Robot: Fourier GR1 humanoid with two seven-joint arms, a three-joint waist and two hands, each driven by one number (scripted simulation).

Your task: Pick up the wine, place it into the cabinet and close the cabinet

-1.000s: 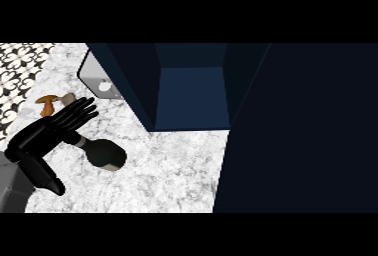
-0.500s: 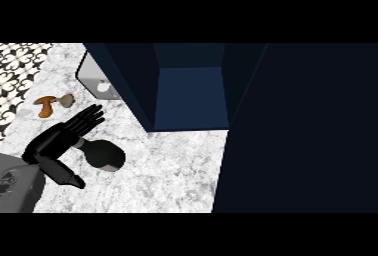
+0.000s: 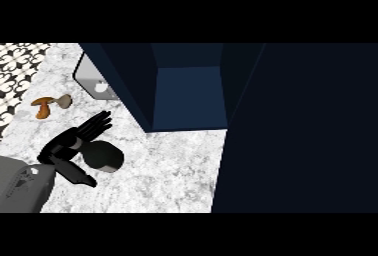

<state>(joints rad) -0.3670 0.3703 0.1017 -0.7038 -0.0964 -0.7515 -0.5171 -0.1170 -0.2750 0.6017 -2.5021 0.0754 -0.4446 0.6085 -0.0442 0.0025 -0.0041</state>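
**Wine bottle not yet grasped, cabinet open**

The left robot hand (image 3: 83,134) hovered with its fingers spread and straight, just beside the dark wine bottle (image 3: 103,156), which stood on the marble worktop (image 3: 170,170) and was seen from above. Nothing was pinched. The right robot hand did not show. The open navy cabinet (image 3: 188,95) stood well apart, up and to the right. A brown mushroom (image 3: 50,104) lay nearby. The risk, as I judged it: straight fingers brushing the bottle's shoulder could tip it over before they curled round it.
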